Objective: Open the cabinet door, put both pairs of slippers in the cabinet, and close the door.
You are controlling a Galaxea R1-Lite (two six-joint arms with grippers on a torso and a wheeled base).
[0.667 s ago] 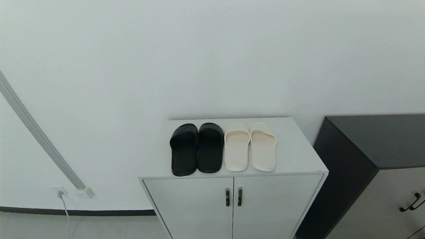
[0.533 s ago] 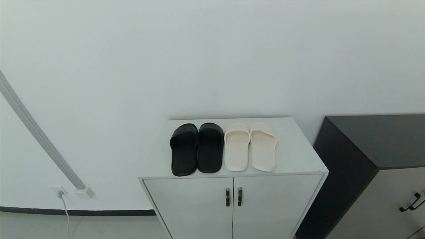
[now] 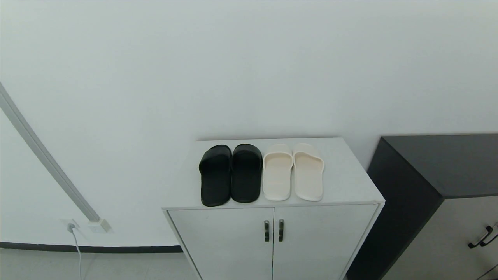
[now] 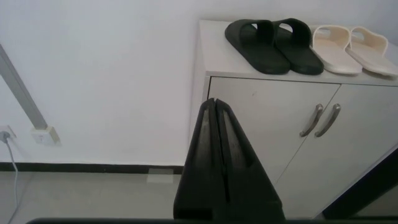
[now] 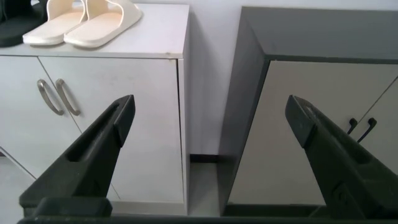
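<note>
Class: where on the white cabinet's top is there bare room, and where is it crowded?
Bare: cabinet top right of the cream slippers; a narrower strip left of the black slippers. Crowded: the middle, both pairs side by side.

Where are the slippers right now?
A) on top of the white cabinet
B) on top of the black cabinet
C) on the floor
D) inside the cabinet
A: the black slippers and the cream slippers lie side by side on the top of the white cabinet, and its doors are shut.
</note>
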